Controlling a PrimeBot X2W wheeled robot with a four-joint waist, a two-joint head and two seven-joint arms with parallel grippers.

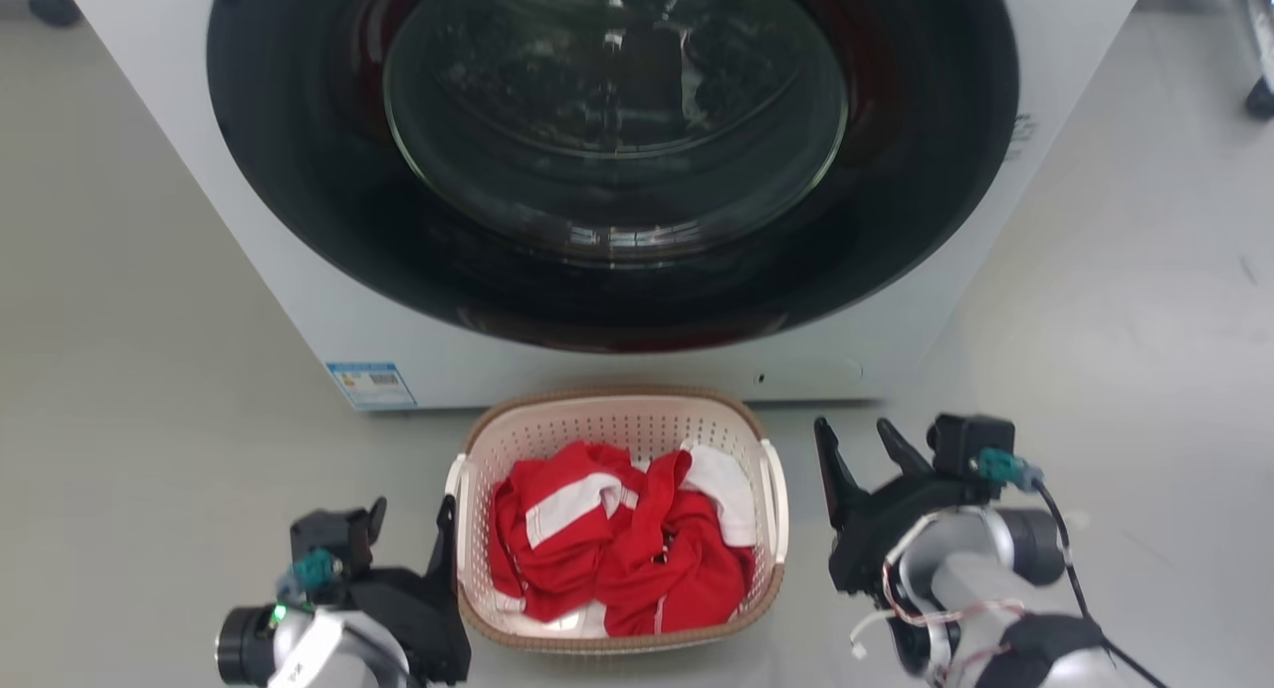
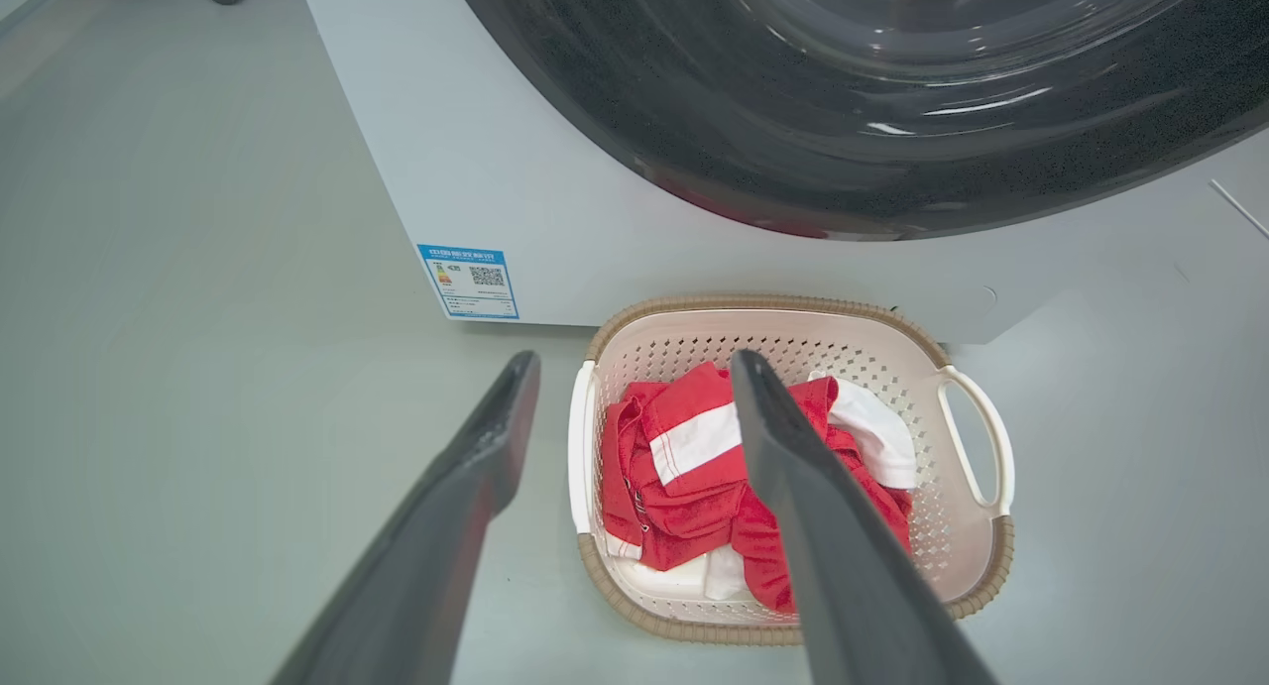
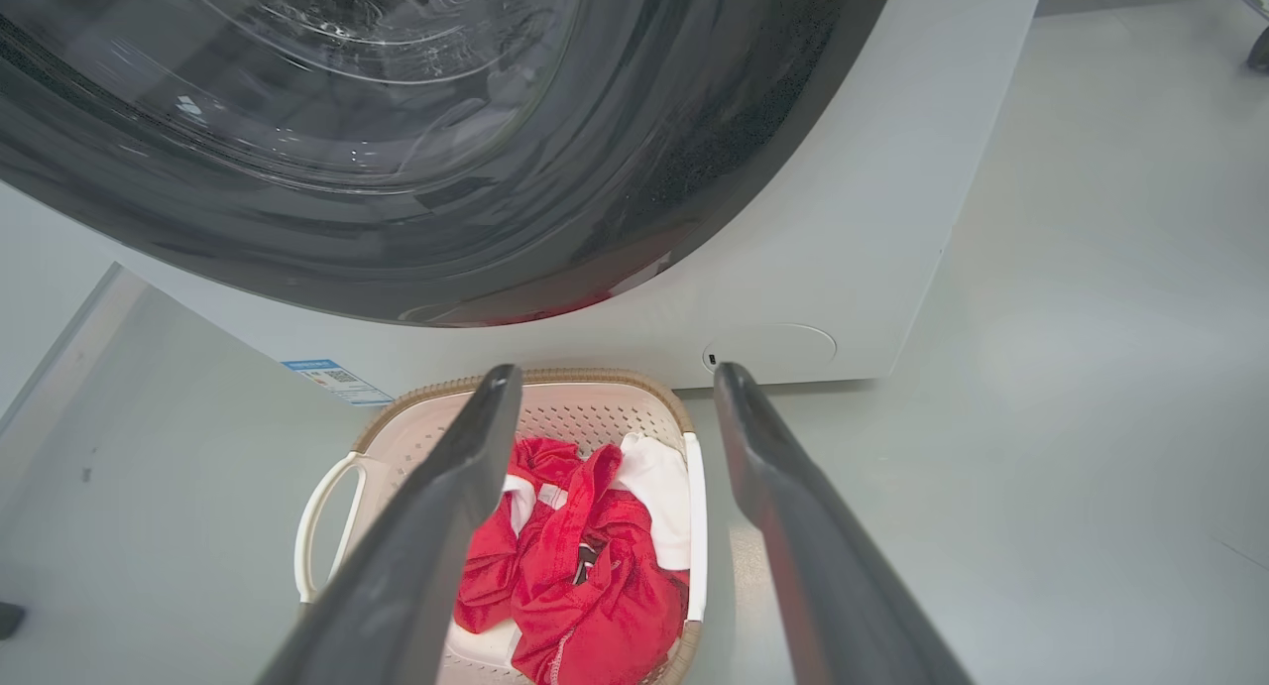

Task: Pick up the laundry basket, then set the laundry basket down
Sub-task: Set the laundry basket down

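- Fingers of the left gripper [image 1: 410,524] stand spread with nothing between them. The inner one is just beside the left handle [image 1: 456,481] of the laundry basket [image 1: 607,397]; whether it touches I cannot tell.
- The right gripper [image 1: 853,447] is likewise spread and empty. A strip of bare floor [image 1: 149,369] separates it from the right handle [image 1: 775,499], so the left arm looks the nearer.
- The basket sits on the floor between the two grippers, its far rim close to the foot of the washing machine [image 1: 299,300], below the dark round door [image 1: 617,111]. Red and white clothes [image 1: 617,544] lie heaped inside.
- Both handles run along the basket's sides toward the machine, roughly in line with the fingers. Which axis is longer is hard to call.
- The coming move likely turns on each gripper closing sideways onto its handle.
- The left wrist view sharpens what the head view leaves vague: the left gripper [image 2: 634,368] straddles the left handle [image 2: 578,447], one finger over floor and the other over the clothes.
- The right wrist view shows the right gripper [image 3: 615,378] not yet around the right handle [image 3: 697,507]; its height above the handle is unclear.
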